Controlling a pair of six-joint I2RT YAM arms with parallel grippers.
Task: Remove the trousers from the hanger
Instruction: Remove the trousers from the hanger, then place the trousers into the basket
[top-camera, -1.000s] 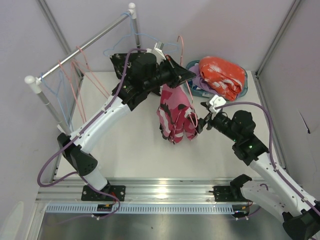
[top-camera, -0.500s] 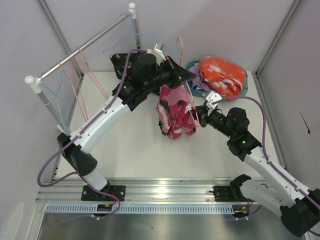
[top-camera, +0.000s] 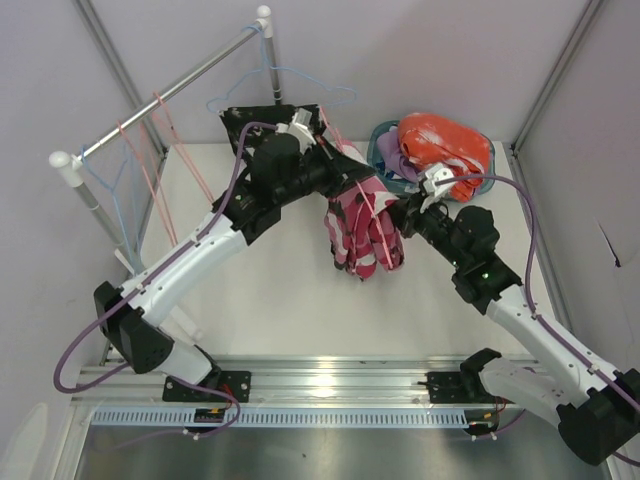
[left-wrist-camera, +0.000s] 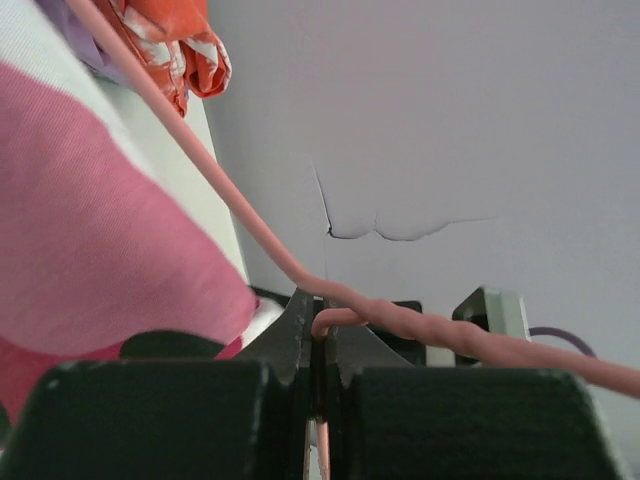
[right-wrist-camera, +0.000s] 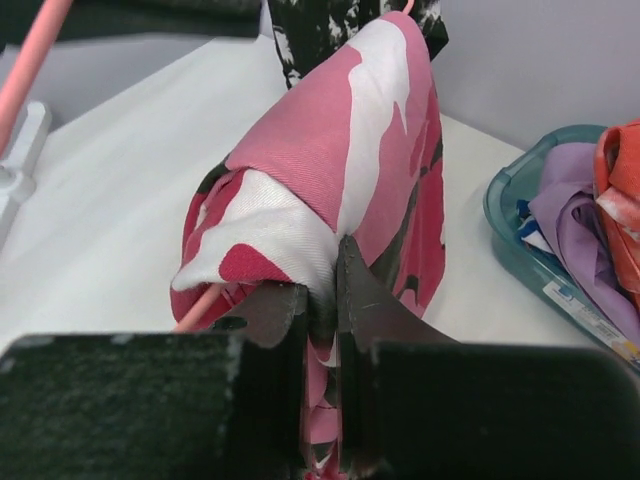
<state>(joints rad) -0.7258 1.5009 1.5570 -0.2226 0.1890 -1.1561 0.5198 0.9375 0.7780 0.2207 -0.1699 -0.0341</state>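
Observation:
The pink-magenta patterned trousers hang folded over a pink wire hanger above the table's middle. My left gripper is shut on the hanger's twisted neck, above the cloth in the top view. My right gripper is shut on a fold of the pink trousers at their right side. A black, white-speckled cloth shows behind the pink pair. The hanger's lower bar peeks out under the fold.
A teal basket at the back right holds orange trousers and lavender trousers. A rail on posts at the back left carries bare blue hangers and pink hangers. Walls stand close all round.
My right gripper was open beside the trousers; it has moved in and shut on their fold. The left arm has lowered the hanger a little.

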